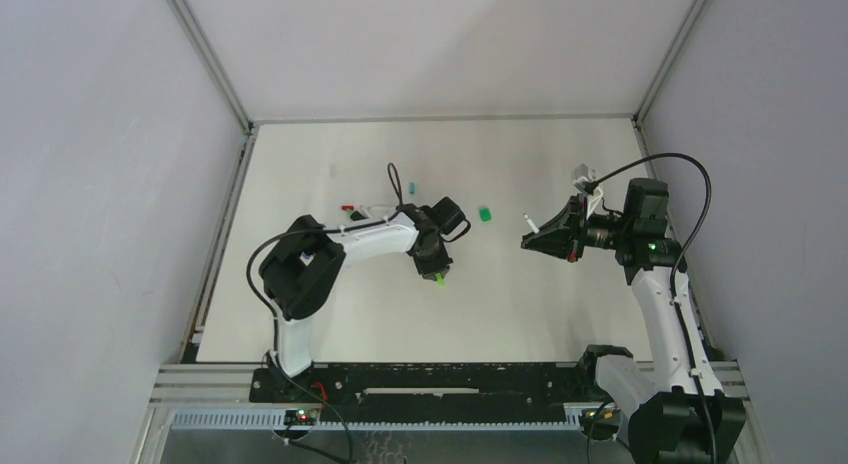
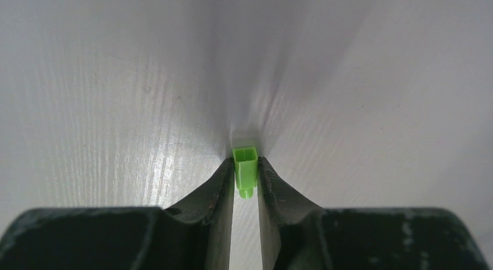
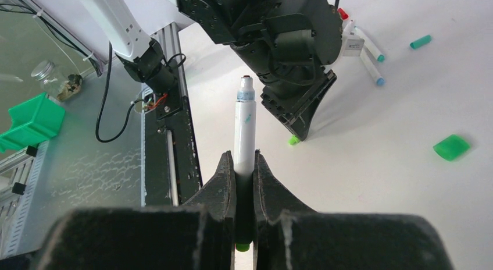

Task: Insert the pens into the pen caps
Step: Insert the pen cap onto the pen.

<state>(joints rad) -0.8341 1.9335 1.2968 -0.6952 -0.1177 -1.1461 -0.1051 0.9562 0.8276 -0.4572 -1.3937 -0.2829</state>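
Observation:
My left gripper (image 2: 246, 165) is shut on a bright green pen cap (image 2: 245, 168), its open square end pointing away, held low over the white table; it shows in the top view (image 1: 441, 278) and in the right wrist view (image 3: 294, 140). My right gripper (image 3: 245, 162) is shut on a white pen (image 3: 245, 130) with a green rear end, its tip pointing toward the left arm; in the top view the pen (image 1: 531, 223) sticks out left of the gripper (image 1: 545, 239). A chunkier green cap (image 1: 486, 215) lies on the table between the arms, also in the right wrist view (image 3: 452, 147).
More white pens (image 3: 372, 59) and a red cap (image 3: 343, 13) lie behind the left arm, near the red cap in the top view (image 1: 346, 207). A teal cap (image 3: 420, 42) lies farther back, also in the top view (image 1: 412, 188). The back right of the table is empty.

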